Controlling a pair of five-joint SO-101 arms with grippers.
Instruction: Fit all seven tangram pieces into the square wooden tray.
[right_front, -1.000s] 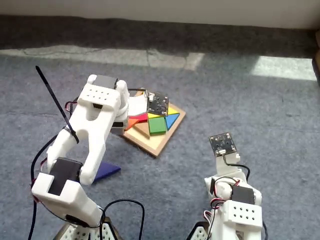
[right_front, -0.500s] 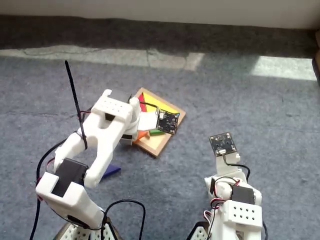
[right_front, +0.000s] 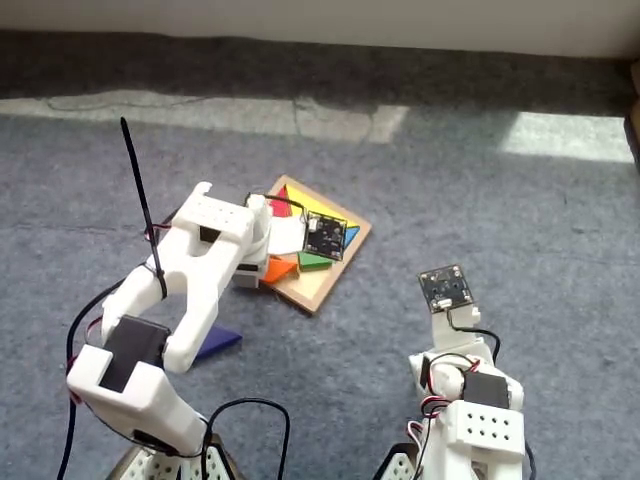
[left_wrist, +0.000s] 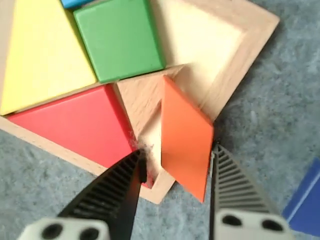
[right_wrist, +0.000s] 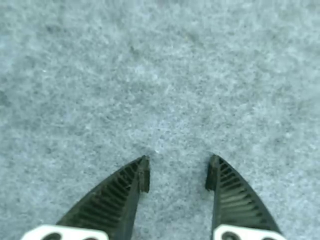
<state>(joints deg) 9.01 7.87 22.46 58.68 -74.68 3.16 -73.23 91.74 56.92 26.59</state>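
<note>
Grey carpet-like cloth covers the desk, with a sunlit strip along its far side. At the near left a loose blue piece lies flat on the cloth, just beside the left arm and well apart from the tray. A thin black strap sticks up from that arm. The arm stretches away from its base toward the square wooden tray, which sits left of centre, turned corner-on like a diamond.

In the left wrist view, the left gripper hangs over the tray's near-left rim with its jaws open, one finger on each side of the orange parallelogram. One fingertip is right at the orange piece's edge. The other sits apart from it, over the tray rim by the corner of the red triangle. The orange parallelogram is tilted, part of it in the tray's recess and one end sticking out past the rim above the cloth. Bare wood shows in the recess beside it.

The red triangle lies flat in the tray. Next to it are the yellow triangle and the green square, also seated, and a blue sliver shows beyond them.

Farther right, at the near edge, the right arm is folded close to its base. The right gripper points down at bare cloth, its jaws open with nothing between them, well apart from the tray.
</note>
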